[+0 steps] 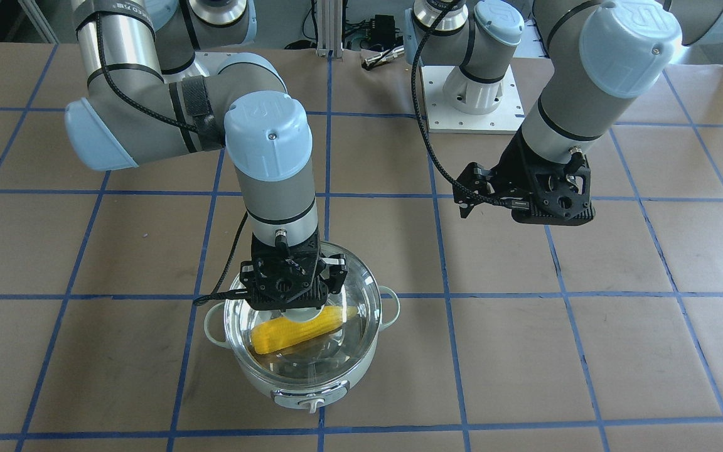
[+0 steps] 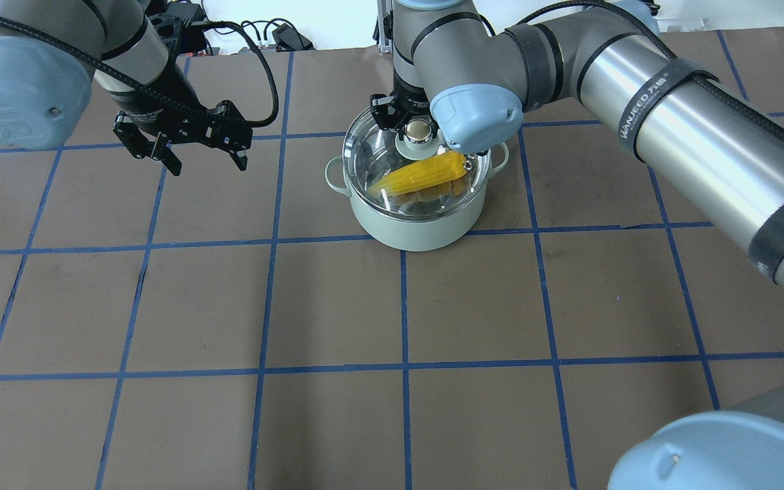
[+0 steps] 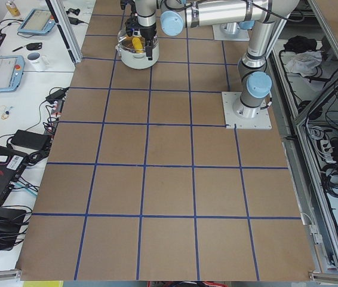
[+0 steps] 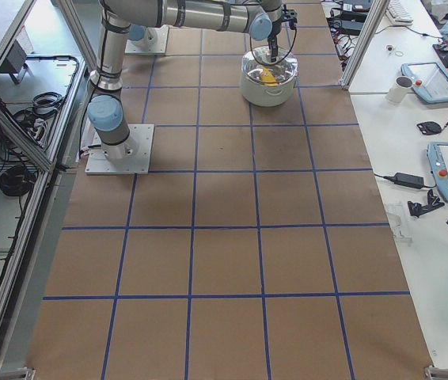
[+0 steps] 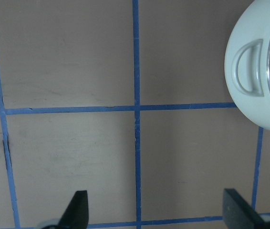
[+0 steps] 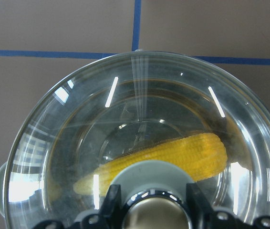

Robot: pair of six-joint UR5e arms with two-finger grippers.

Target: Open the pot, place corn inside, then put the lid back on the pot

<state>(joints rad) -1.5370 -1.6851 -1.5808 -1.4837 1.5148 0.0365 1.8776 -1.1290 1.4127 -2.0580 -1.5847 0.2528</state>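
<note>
already: corn lay inside the pot, under the glass | lid sat on the pot's rim | right gripper was clenched on the lid's knob, directly above the pot | left gripper hung with fingers spread wide, well apart from the pot

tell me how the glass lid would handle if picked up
Probably rigid and breakable: the lid is clear glass. Likely slick on its dome, given the glare streaks, so the knob looks the safer hold.
</note>
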